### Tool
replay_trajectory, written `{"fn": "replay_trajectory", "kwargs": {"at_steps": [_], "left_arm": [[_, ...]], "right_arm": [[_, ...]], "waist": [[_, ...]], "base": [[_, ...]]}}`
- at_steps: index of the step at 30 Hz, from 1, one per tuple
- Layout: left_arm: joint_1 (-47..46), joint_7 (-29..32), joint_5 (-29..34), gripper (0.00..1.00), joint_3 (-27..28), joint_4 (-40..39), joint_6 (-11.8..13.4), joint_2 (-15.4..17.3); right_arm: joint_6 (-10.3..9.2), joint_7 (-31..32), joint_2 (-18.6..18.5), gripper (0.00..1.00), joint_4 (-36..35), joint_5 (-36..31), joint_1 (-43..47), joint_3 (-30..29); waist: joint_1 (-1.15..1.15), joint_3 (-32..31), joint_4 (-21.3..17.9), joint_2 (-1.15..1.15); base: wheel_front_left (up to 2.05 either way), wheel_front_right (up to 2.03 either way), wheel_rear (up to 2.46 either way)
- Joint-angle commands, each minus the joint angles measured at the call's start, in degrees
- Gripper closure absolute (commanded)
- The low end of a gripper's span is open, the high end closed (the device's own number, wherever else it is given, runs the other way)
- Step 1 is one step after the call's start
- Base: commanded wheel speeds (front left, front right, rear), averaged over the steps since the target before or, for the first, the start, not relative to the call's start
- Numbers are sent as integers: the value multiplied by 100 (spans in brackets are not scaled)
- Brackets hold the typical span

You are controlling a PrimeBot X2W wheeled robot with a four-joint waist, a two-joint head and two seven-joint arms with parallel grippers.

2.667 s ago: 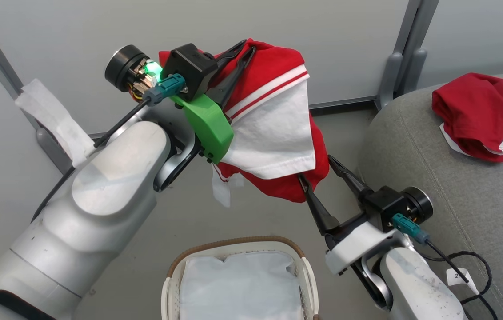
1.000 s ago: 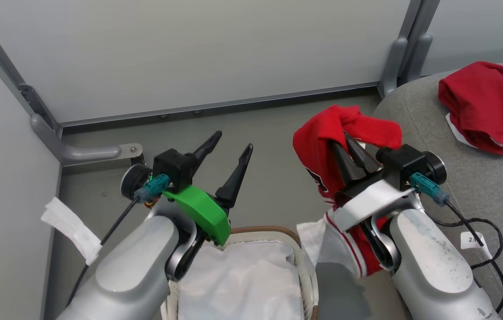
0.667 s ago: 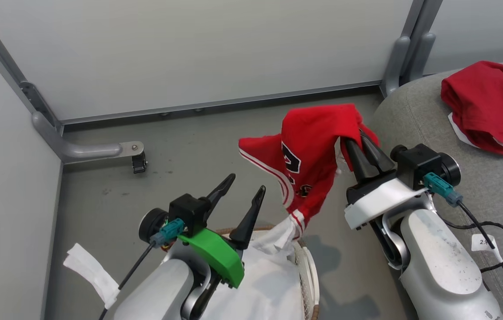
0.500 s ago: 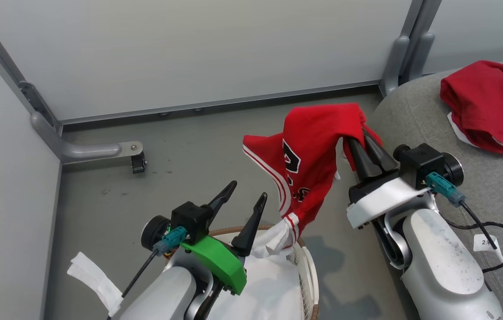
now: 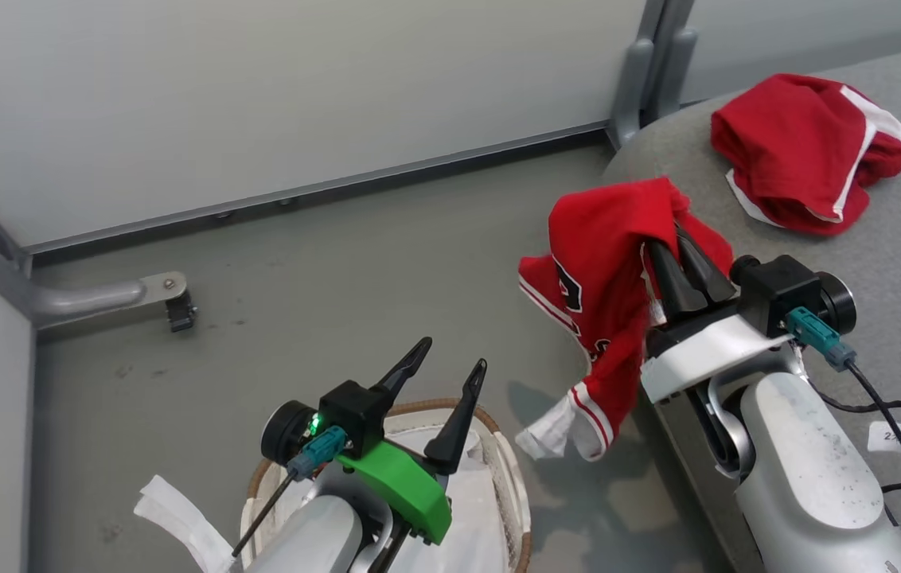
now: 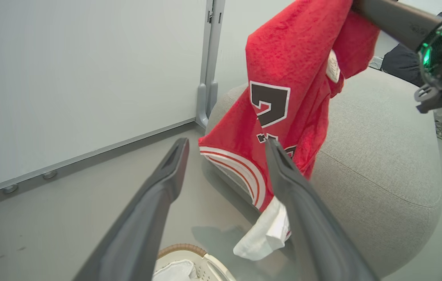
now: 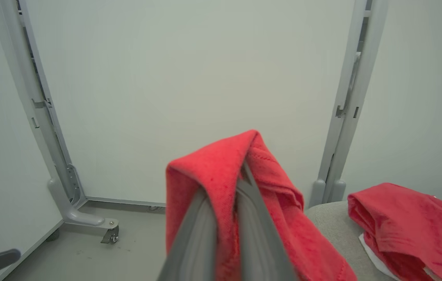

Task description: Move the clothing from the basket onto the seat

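Red jersey (image 5: 602,263) is clamped in the clenched right fingers (image 5: 669,278) and hung at the seat (image 5: 880,263) edge, a second red garment (image 5: 801,151) is laid on the seat, and the left fingers (image 5: 458,414) are spread empty over the basket (image 5: 510,477).

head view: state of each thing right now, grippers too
left gripper: open, empty, above the basket
right gripper: shut on the jersey
jersey: hanging in the air beside the seat
second red garment: crumpled on the seat
basket: white liner showing, no red seen inside
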Motion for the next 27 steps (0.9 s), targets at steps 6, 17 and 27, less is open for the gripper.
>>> {"fn": "replay_trajectory", "kwargs": {"at_steps": [6,17,27], "left_arm": [[76,-5,256,0,176,-67,-30,-43],[140,-5,436,0,171,-36,-42,-53],[164,-5,440,0,-21,-99,-40,-17]], "right_arm": [[-8,-13,-14,100,-90,-121,148,-421],[-8,-13,-16,100,-129,-197,305,-710],[-8,-14,-16,100,-130,-336,297,-1018]], "waist": [[0,322,-1087,0],[0,438,-1579,0],[0,523,-1445,0]], "base": [[0,0,0],[0,0,0],[0,0,0]]}}
